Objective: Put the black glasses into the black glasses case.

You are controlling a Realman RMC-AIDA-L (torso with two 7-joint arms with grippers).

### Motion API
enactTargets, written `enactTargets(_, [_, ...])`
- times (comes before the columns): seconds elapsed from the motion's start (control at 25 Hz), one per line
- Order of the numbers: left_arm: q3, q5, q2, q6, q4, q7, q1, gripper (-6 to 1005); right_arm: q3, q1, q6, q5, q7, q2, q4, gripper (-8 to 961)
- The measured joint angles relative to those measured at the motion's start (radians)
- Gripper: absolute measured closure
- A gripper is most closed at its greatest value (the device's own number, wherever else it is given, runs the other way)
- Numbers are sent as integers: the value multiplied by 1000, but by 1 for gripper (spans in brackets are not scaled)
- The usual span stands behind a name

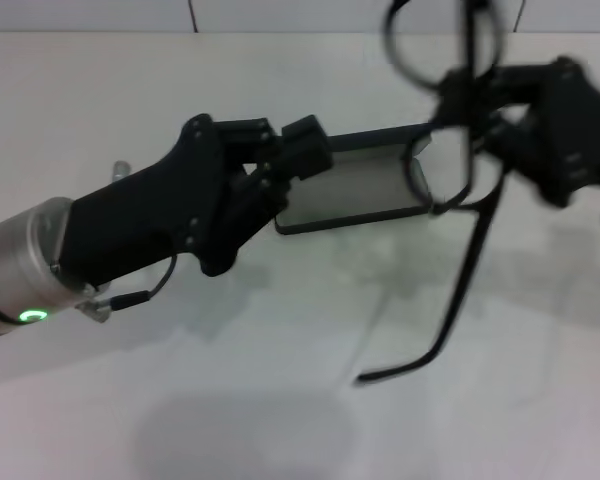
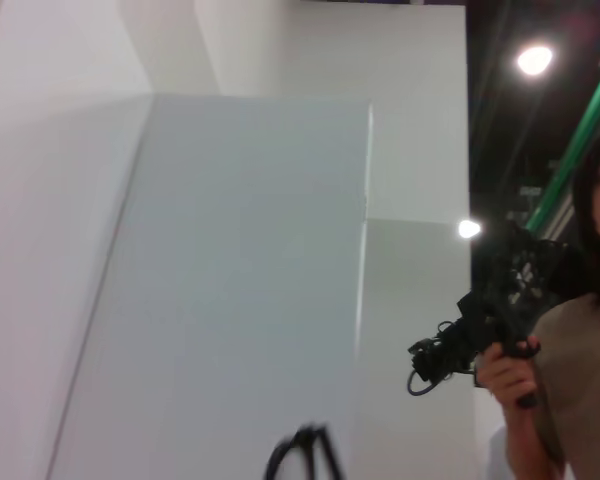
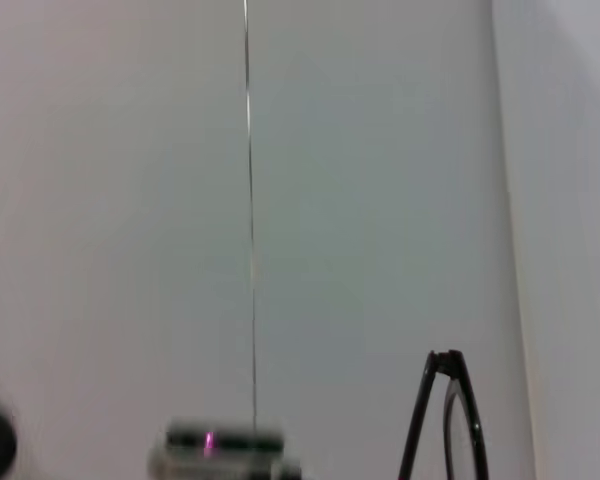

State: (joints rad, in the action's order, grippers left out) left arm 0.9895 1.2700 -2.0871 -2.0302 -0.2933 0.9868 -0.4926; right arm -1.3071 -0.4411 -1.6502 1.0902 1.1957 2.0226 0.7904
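while the left gripper (image 1: 298,150) reaches in from the left side of the white table (image 1: 280,400), its black fingers are closed in the air above the near-left end of the black glasses case (image 1: 365,190), which lies open on the table with its greyish inside facing up. the right gripper (image 1: 470,105) comes in from the right, above the case's far end, and it is clamped on the black glasses (image 1: 450,60) somewhere around the frame between the lenses. the glasses hang in the air, tilted, one oval lens up near the far edge of the table, the other low over the right end of the case. one long temple arm (image 1: 460,300) trails down toward the front of the table and curves at its tip; whether that tip touches the surface i can't make out.

from the left wrist camera i see mostly white wall panels (image 2: 240,250), a dark bit of the glasses frame at the edge, and a person (image 2: 580,330) off to the side holding a black device (image 2: 490,320). the right wrist camera shows white panels and a piece of the glasses' frame (image 3: 450,410).
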Motion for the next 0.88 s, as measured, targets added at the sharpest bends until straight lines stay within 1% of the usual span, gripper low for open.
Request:
enactTargets(0.04, [-1,1,1,1,-1,0,4,921,20,1,-30,-15,-3,0,-10,843])
enactTargets(0.08, [0,5,2,1,-1,0,4,921,20,1,-30,-15,-3,0,-10,843])
enactTargets(0.12, [2,12,2,2,-1,0,3,921,86,1,-128,-89,-19,-1,-41,843])
enactTargets(0.2, [5,42,1,2,-1,0,-8,921,107,-2,-162,-130,-34,-1,-53,843])
enactTargets(0.28, [9,88,-3,3,2,-1,-35,921,117,-13,-189,-204,-72,0,-66,843])
enactTargets(0.36, [39,124,-9,3,16,-12,-75,921,111,-30,-189,-250,-98,2,-76,843])
enactTargets(0.44, [80,125,-13,4,39,-38,-109,921,91,-66,-179,-280,-125,5,-117,843])
enactTargets(0.48, [100,121,-15,4,55,-54,-128,921,80,-94,-176,-289,-147,5,-154,843])
enactTargets(0.52, [119,117,-16,5,74,-69,-151,921,63,-137,-173,-300,-185,5,-215,843])
enactTargets(0.56, [128,115,-17,5,83,-76,-165,921,63,-137,-173,-300,-185,5,-215,843])
enactTargets(0.6, [139,114,-18,5,91,-81,-181,921,29,-213,-171,-316,-257,5,-323,843])
enactTargets(0.72, [155,99,-20,5,102,-93,-203,921,-35,-292,-148,-337,-341,5,-420,844])
enactTargets(0.8, [157,74,-20,4,103,-99,-203,921,-95,-314,-104,-344,-380,5,-439,844])
enactTargets(0.88, [158,41,-20,4,103,-102,-194,921,-159,-316,-64,-361,-406,5,-440,844])
